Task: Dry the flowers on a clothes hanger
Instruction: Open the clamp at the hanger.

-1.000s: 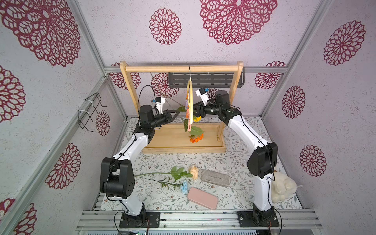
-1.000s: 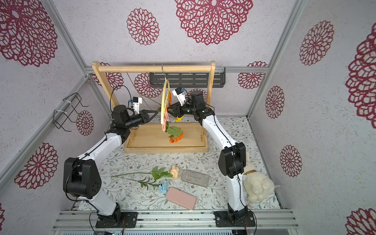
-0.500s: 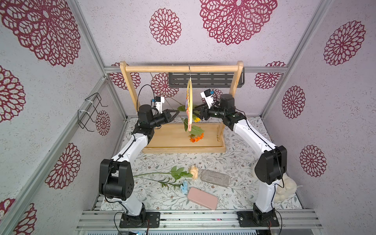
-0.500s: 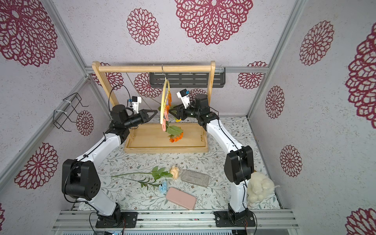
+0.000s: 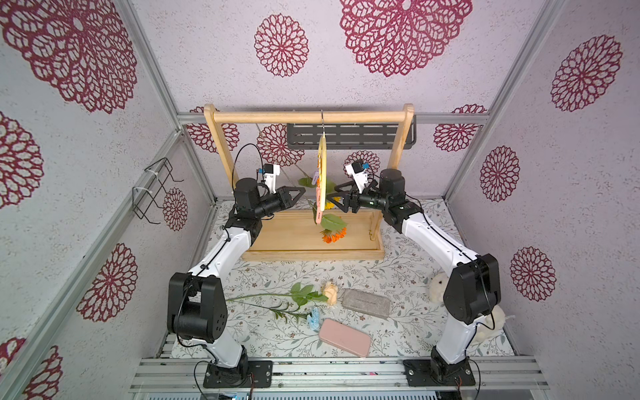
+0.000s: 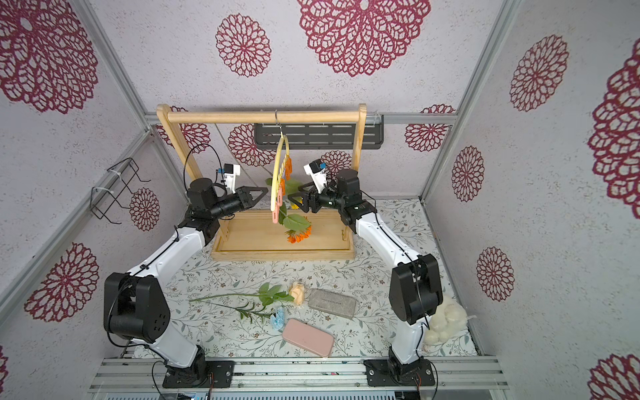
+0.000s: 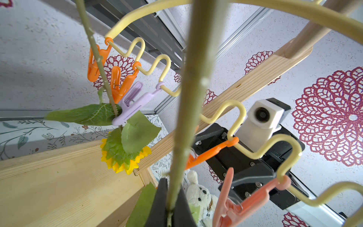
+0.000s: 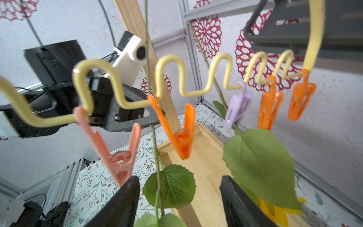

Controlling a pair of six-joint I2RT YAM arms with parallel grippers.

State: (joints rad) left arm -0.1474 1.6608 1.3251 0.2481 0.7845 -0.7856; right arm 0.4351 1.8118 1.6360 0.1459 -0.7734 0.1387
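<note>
Hanger [image 5: 322, 180] hung by its hook from the top bar of the wooden rack [image 5: 304, 117], edge-on in both top views. Its wavy lower bar carried orange, lilac and pink clips. The lilac clip [image 7: 131, 106] gripped the stem of the sunflower [image 7: 122, 157], whose bloom hung head down. The orange flower [image 5: 333, 236] also hung head down below the hanger, over the rack's base tray [image 5: 294, 242]. In the right wrist view its stem ran between the pink clip [image 8: 115, 157] and an orange clip [image 8: 181, 137]. Whether either clip gripped it could not be told.

The left gripper [image 7: 171, 189] was pressed together on that stem, just beside the hanger. The right gripper [image 8: 178, 179] stood on the hanger's opposite side, jaws spread wide and gripping nothing.

Compared with one second earlier, the right gripper had spread wider and drawn slightly back from the hanger, and its elbow had moved outward. The left gripper, the hanger and both hung flowers had kept their positions.

The rose [image 5: 329, 292] and the blue flower [image 5: 314, 318] lay unmoved on the table [image 5: 398, 263], well apart from the hanger. A grey pouch [image 5: 366, 303] lay just beside the rose, and a pink case [image 5: 344, 337] just beside the blue flower. A plush toy [image 5: 439, 284] sat by the right arm.
</note>
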